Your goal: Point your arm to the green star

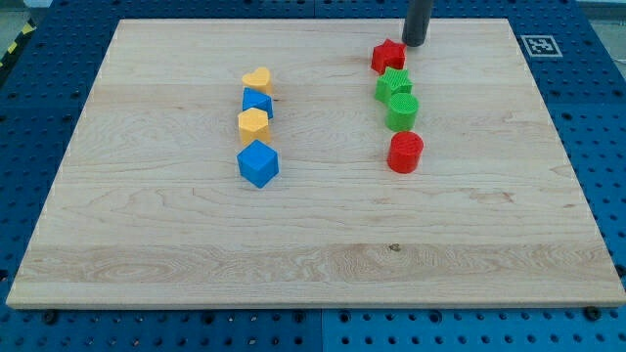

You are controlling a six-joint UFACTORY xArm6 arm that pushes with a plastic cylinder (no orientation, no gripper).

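Observation:
The green star (393, 82) lies on the wooden board (147, 235) in the right-hand column of blocks. It sits just below the red star (388, 56) and touches the green cylinder (402, 110) beneath it. My tip (416, 43) is at the view's top, just right of and above the red star, a short way above and right of the green star. It touches no block.
A red cylinder (405, 152) ends the right column. The left column holds a yellow heart (257, 79), a small blue block (257, 101), a yellow hexagon (252, 124) and a larger blue cube (258, 162). A marker tag (538, 45) sits off the board's top right corner.

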